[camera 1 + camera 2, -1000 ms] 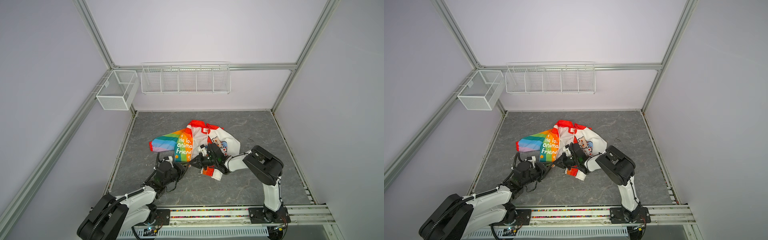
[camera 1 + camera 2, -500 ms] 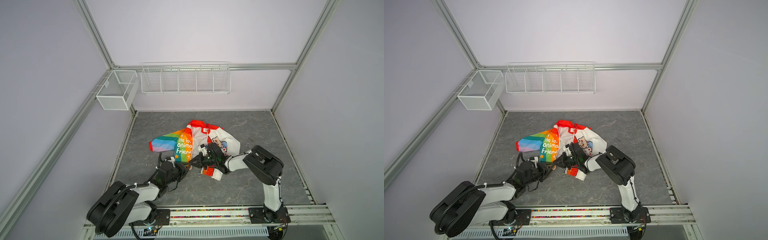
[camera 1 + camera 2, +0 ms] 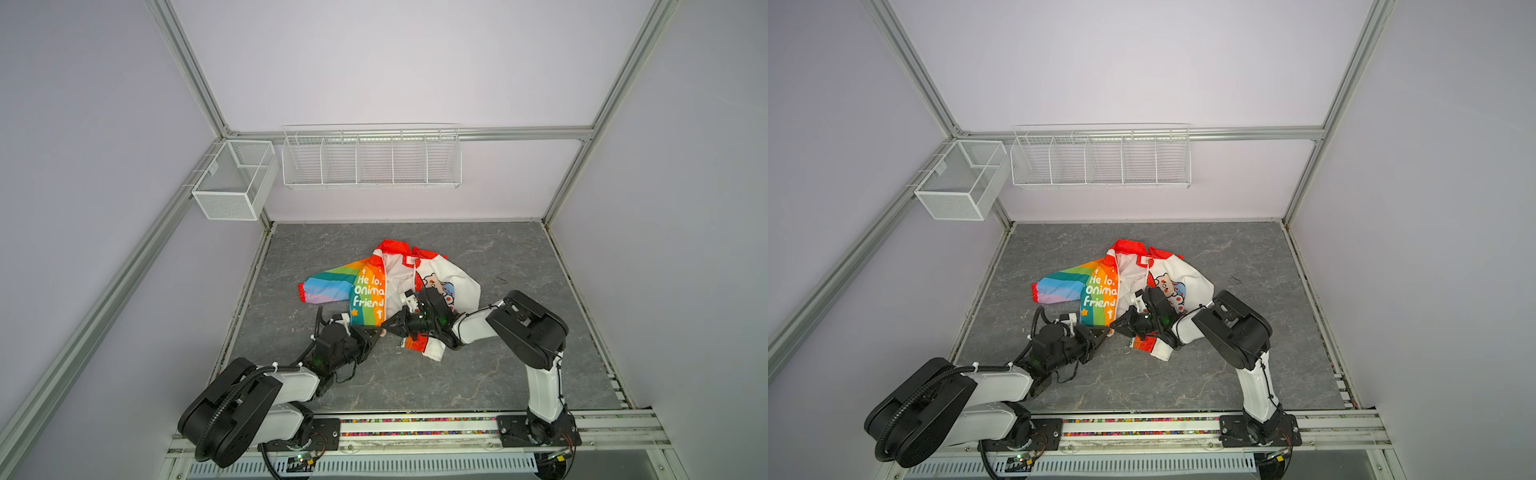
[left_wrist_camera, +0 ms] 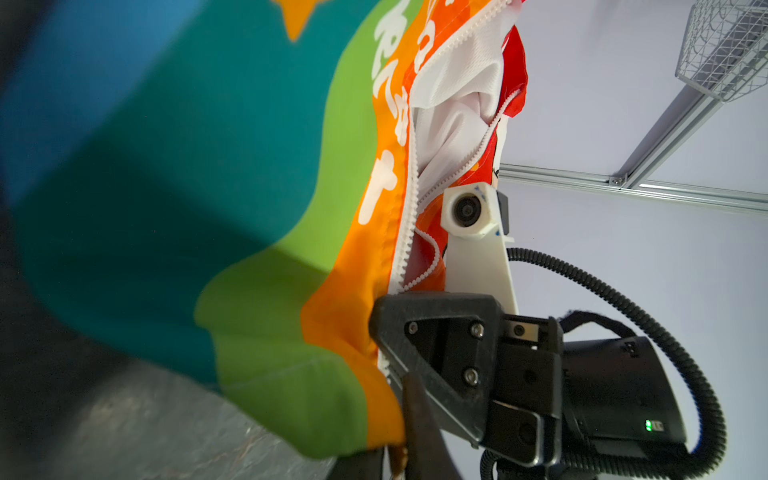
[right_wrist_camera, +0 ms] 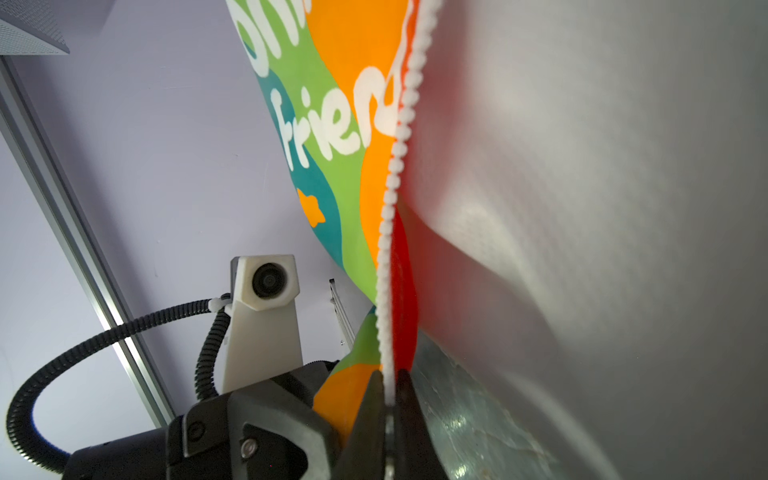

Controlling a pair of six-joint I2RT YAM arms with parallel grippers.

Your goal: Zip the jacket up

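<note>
Because the light rainbow-striped cloth jacket (image 3: 368,293) is limp, the left end effector (image 3: 376,331) and right end effector (image 3: 386,326) both pinch its hem at the white toothed zipper (image 5: 392,174).

Left gripper (image 3: 376,332) clamped, right gripper (image 3: 387,325) clamped, tips nearly touching

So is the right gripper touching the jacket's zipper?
Touching. The right wrist view shows the right gripper closed on the white zipper at the bottom edge of the jacket, teeth running between its fingertips.

A robotics lab cell: aluminium frame posts (image 3: 189,66), plain lilac walls (image 3: 395,62), wire baskets (image 3: 371,166) above the grey counter (image 3: 498,249).
</note>
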